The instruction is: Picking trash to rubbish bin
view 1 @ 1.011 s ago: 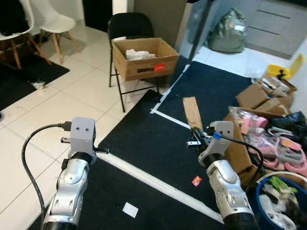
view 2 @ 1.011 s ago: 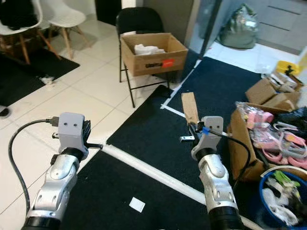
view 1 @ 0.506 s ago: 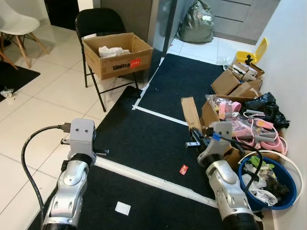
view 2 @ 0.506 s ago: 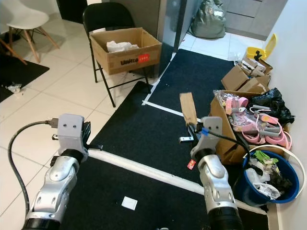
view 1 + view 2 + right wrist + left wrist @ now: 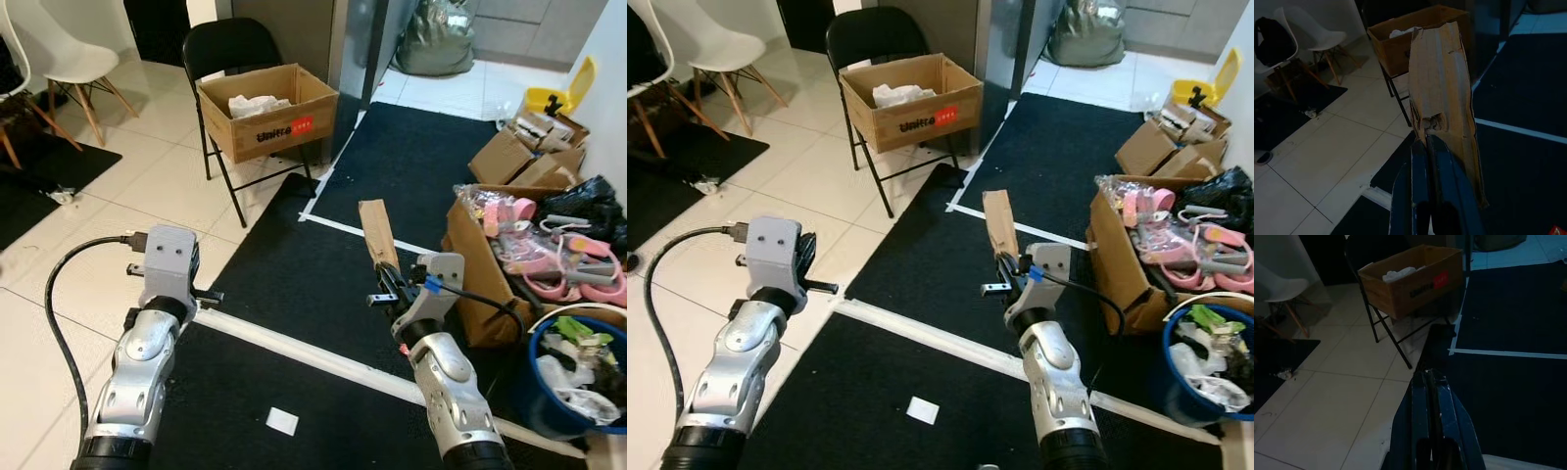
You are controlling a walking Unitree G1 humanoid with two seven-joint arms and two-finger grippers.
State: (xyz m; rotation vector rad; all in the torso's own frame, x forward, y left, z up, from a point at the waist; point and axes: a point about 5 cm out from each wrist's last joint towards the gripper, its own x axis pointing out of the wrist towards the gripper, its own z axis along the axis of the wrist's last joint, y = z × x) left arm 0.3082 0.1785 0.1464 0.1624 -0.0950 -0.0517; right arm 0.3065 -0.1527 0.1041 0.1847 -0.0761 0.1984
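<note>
The big black floor mat (image 5: 323, 284), crossed by white tape lines, is where the robot stands, and by my reading the task is midway for this one item: the trash is picked up but not yet binned. The round blue plastic bin (image 5: 576, 387), already holding crumpled paper and green scraps, sits on the floor off to the robot's right, near the right arm, beside an open brown cardboard box (image 5: 490, 284) stuffed with pink items. So what is left is to carry the piece over to that bin and let it go.

The trash in hand is a long torn strip of brown corrugated cardboard (image 5: 998, 224), standing nearly upright above the right gripper (image 5: 1004, 264); the right wrist view shows its two black fingers pressed together on the strip's lower end. The left gripper (image 5: 1429, 396) is held out over the edge of the mat with nothing in it, its fingers lying together.

More litter lies on the mat: a small white paper square (image 5: 282, 421) near the robot's feet looks like a further pick.

As for writing, a brown cardboard box (image 5: 269, 108) resting on a black folding chair (image 5: 230, 59) bears dark print and a red label on its side; the letters are too small to read with confidence.
</note>
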